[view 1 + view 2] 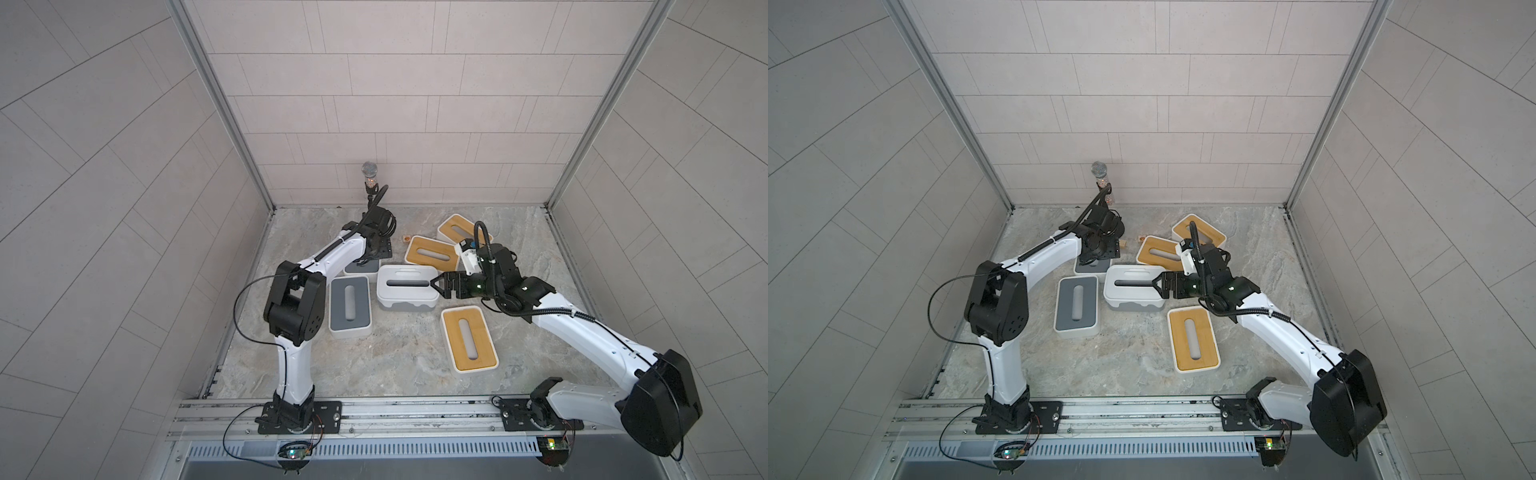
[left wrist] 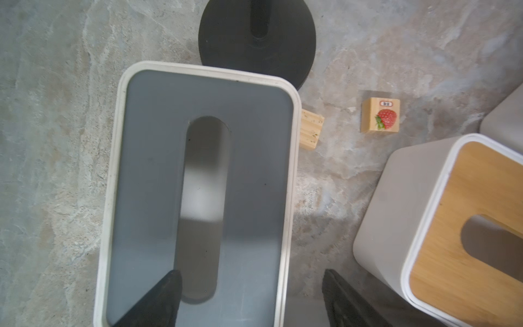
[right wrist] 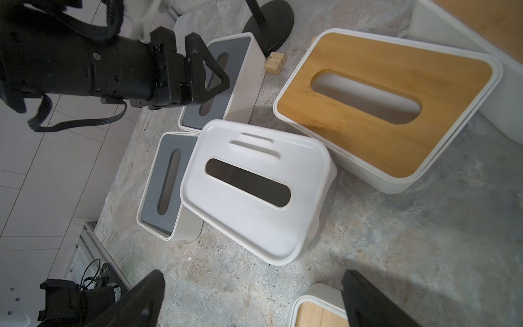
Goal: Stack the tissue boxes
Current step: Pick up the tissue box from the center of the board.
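Several tissue boxes lie on the stone floor. In the left wrist view my left gripper (image 2: pixel 250 280) is open over a grey-lidded box (image 2: pixel 254 184). One finger (image 2: pixel 164 294) sits above its slot, and its mate is outside the long wall. A second grey-lidded box (image 1: pixel 349 305) lies nearer the front. The white box with a grey base (image 1: pixel 405 291) is in the middle. My right gripper (image 1: pixel 435 283) is open at its right end, with floor and the corner of a bamboo-lidded box between the fingers (image 3: pixel 144 297). Three bamboo-lidded boxes lie at the right (image 1: pixel 430 255) (image 1: pixel 455 227) (image 1: pixel 468 338).
A microphone (image 1: pixel 368 172) on a round black base (image 2: pixel 256 39) stands just behind the left gripper's box. Two small wooden cubes lie beside that box, one plain (image 2: pixel 311 128) and one with a strawberry (image 2: pixel 380 114). Tiled walls close in three sides. A metal rail (image 1: pixel 395 411) runs along the front.
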Controlling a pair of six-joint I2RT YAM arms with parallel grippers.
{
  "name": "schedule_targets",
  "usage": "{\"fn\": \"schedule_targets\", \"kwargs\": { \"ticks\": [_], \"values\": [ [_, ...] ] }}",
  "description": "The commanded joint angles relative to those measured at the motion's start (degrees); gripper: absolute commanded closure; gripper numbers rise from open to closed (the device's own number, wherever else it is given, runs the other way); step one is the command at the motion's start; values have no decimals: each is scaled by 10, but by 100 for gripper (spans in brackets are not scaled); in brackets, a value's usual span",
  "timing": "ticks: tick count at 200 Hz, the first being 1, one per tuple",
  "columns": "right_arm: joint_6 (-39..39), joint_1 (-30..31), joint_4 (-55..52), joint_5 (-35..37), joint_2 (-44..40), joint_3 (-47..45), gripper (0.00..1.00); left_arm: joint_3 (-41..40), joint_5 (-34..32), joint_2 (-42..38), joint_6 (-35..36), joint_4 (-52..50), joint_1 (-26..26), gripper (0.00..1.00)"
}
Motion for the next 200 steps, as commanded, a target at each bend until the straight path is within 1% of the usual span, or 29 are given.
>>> {"fn": "schedule_targets", "kwargs": {
  "ticks": [1, 30, 56, 87, 124, 146, 180, 200],
  "values": [
    [-15, -3, 18, 4, -14, -6, 1, 32, -24, 26, 9, -36, 8, 19],
    [-16, -6, 21, 7, -20, -12, 1, 75, -16, 68, 18, -53, 9, 23],
    [-20, -7, 23, 1, -20, -14, 1, 116, -21, 107, 21, -73, 10, 25],
    [-22, -10, 20, 0, -18, -15, 1, 159, -22, 141, 24, -100, 11, 32],
    [-22, -13, 20, 4, -20, -24, 1, 153, -31, 153, 28, -100, 15, 35],
    [-20, -16, 20, -1, -20, -26, 1, 148, -25, 153, 36, -97, 20, 42],
    [-20, -20, 19, -1, -28, -27, 1, 137, -32, 148, 46, -93, 24, 46],
    [-21, -24, 18, 2, -34, -28, 1, 138, -41, 143, 58, -98, 30, 50]
  ]
}}
